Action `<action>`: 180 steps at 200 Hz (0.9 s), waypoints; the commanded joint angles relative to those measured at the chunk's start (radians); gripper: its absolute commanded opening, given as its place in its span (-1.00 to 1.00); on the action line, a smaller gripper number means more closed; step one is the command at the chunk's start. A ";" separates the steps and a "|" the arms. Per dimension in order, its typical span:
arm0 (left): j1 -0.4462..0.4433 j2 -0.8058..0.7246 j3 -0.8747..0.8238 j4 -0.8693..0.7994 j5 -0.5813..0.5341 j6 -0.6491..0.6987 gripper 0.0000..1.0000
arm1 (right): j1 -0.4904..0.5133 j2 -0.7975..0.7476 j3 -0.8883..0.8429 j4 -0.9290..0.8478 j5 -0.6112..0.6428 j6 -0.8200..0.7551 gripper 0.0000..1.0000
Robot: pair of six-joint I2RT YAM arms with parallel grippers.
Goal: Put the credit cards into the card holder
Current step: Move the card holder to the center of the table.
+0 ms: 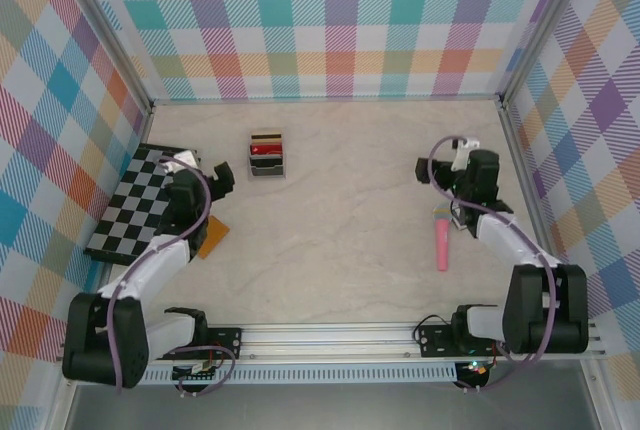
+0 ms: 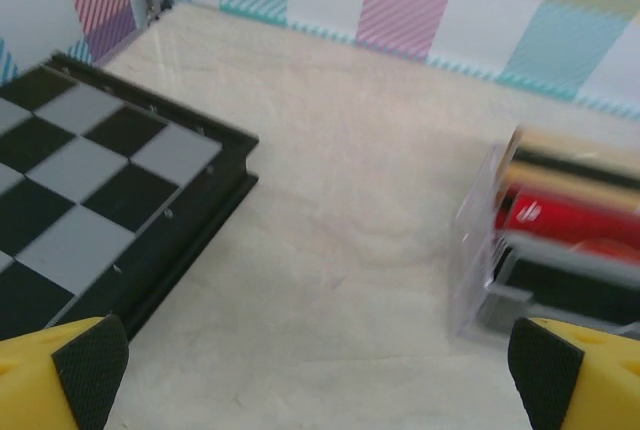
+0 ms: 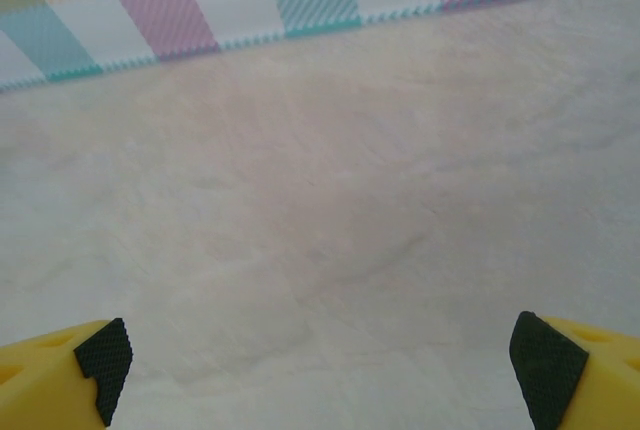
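The credit cards [image 1: 266, 148] are seen standing on edge in a grey slotted rack [image 1: 267, 173] at the back of the worktop [image 1: 350, 250], left of centre, red, black and pale edges showing. The card holder [image 1: 213, 238], orange-tan, is laid flat nearer, partly hidden.

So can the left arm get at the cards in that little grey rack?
Probably yes: its open pincer faces the red, black and pale plastic cards standing in the grey slotted rack, with bare table between.
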 commanded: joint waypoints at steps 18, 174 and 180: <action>0.015 -0.066 -0.008 -0.347 0.290 -0.241 1.00 | 0.007 -0.039 0.064 -0.308 -0.342 0.222 1.00; 0.012 0.366 0.142 -0.511 0.383 -0.298 0.76 | 0.073 -0.078 0.046 -0.424 -0.303 0.258 1.00; 0.004 0.370 0.137 -0.495 0.410 -0.290 0.74 | 0.073 -0.081 0.045 -0.427 -0.301 0.256 1.00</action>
